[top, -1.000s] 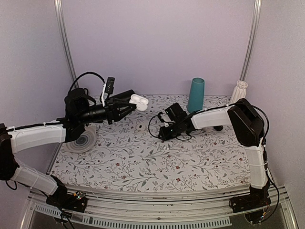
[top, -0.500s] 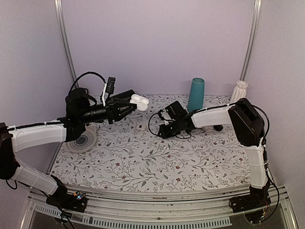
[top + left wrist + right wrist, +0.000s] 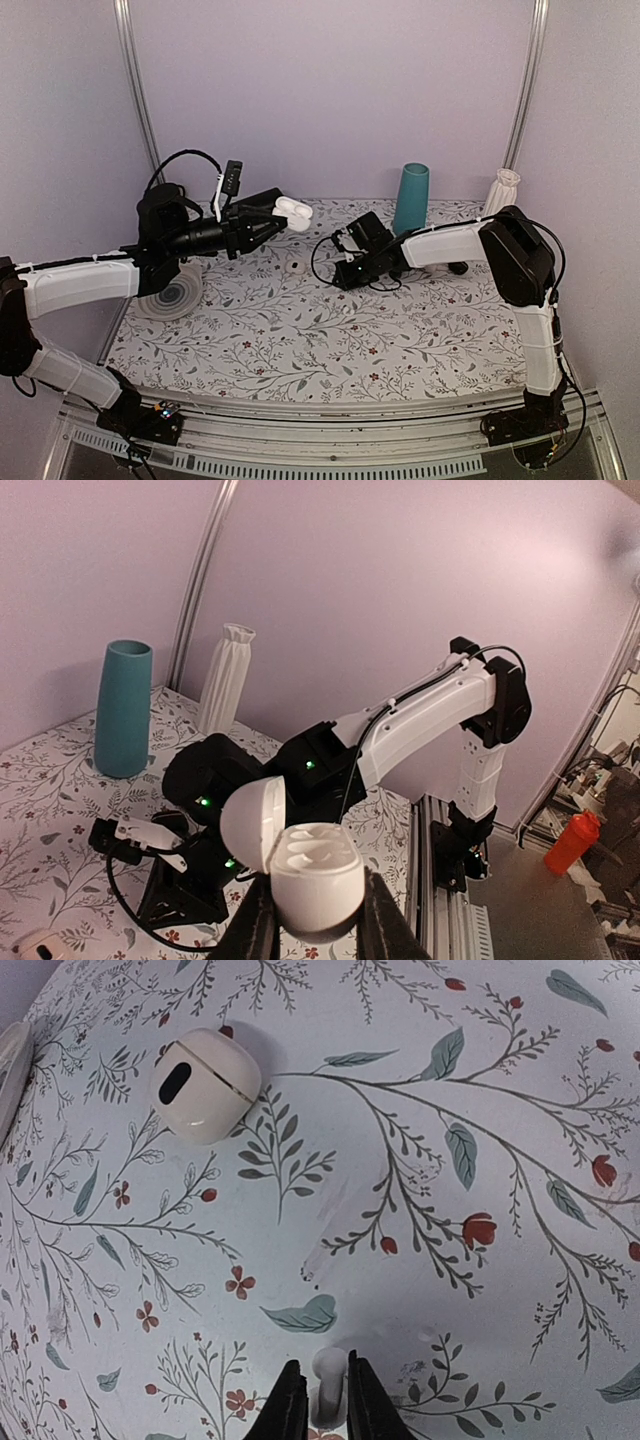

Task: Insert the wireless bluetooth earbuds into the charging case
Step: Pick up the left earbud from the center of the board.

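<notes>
The charging case is glossy white, with its lid swung open and two empty wells showing. My left gripper is shut on its lower body and holds it in the air at the back left. My right gripper is low over the flowered table, its fingers closing around the stem of a white earbud. In the top view that gripper sits near mid-table. A larger, rounded white object with a dark oval lies loose on the cloth, ahead and to the left.
A teal cup and a white ribbed vase stand at the back right. A grey round dish lies under the left arm. An orange bottle stands off the table. The right arm's cable loops near its wrist.
The right gripper's fingers have closed in on the earbud stem and its wrist has shifted slightly. The left arm and the open case have stayed put.
</notes>
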Robot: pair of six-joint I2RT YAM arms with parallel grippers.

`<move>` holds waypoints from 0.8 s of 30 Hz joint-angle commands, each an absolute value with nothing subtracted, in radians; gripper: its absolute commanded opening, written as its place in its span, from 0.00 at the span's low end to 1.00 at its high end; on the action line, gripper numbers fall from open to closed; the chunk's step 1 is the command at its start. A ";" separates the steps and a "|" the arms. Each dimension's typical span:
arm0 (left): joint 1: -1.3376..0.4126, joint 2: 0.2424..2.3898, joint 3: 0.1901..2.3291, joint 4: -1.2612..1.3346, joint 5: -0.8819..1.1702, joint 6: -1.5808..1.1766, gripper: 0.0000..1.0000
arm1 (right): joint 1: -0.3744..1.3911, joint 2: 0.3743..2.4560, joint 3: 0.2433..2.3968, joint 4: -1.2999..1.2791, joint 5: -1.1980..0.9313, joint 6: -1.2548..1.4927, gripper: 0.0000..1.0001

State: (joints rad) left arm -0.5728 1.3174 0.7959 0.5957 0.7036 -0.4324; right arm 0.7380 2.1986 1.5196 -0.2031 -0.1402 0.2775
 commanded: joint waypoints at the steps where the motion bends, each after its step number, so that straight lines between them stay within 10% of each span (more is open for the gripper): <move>1: -0.558 1.324 0.819 0.596 0.713 -0.437 0.00 | 0.732 2.227 1.555 -0.219 -0.146 0.287 0.15; 24: -0.505 1.341 0.814 0.589 0.785 -0.418 0.00 | 0.727 2.023 1.443 -0.157 -0.106 0.265 0.04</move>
